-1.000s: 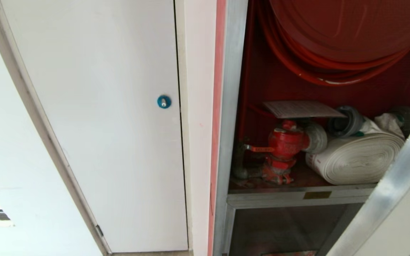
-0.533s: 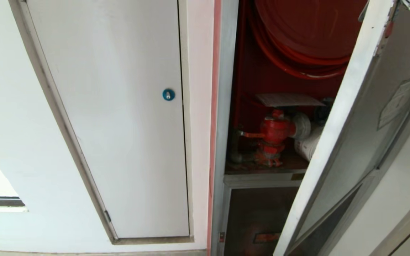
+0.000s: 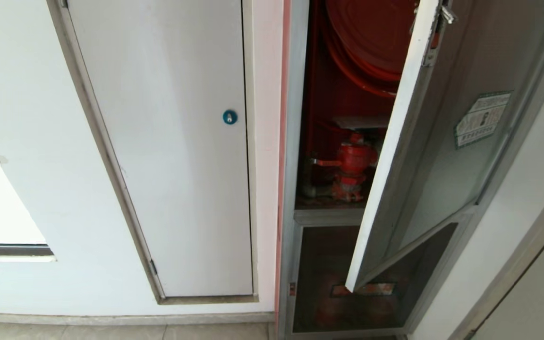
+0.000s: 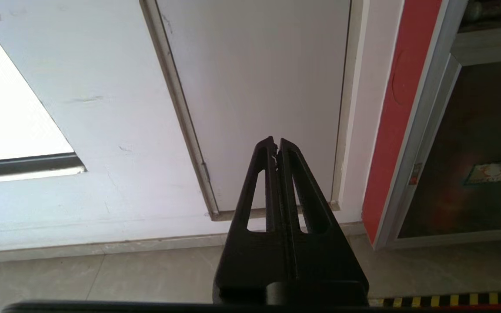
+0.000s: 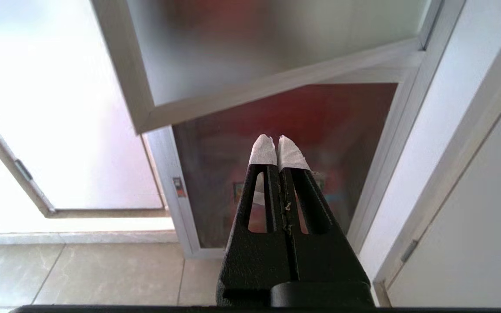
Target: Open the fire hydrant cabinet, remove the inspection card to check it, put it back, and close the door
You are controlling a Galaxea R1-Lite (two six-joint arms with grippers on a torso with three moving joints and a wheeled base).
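The fire hydrant cabinet (image 3: 295,141) has a silver frame and a red interior with a hose reel (image 3: 371,33) and a red valve (image 3: 352,160). Its door (image 3: 442,141) stands ajar, hinged on the right, with the hexagonal sticker (image 3: 482,118) on its glass. Its pale free edge crosses the opening. The inspection card (image 3: 359,122) lies flat on top of the valve, partly hidden by the door. Neither gripper is in the head view. My left gripper (image 4: 276,141) is shut and empty, facing the white door. My right gripper (image 5: 276,138), with taped tips, is shut and empty below the door's lower corner (image 5: 233,52).
A plain white door (image 3: 182,141) with a blue round lock (image 3: 230,116) stands left of the cabinet. Below the opening is a dark lower glass panel (image 3: 328,264) with a reddish label (image 3: 369,289). Tiled floor (image 4: 102,282) runs along the wall, with a yellow-black strip (image 4: 450,300).
The head camera has drawn back, so the whole scene looks smaller and lower parts show. The door's edge now covers much more of the opening, hiding the white hose roll.
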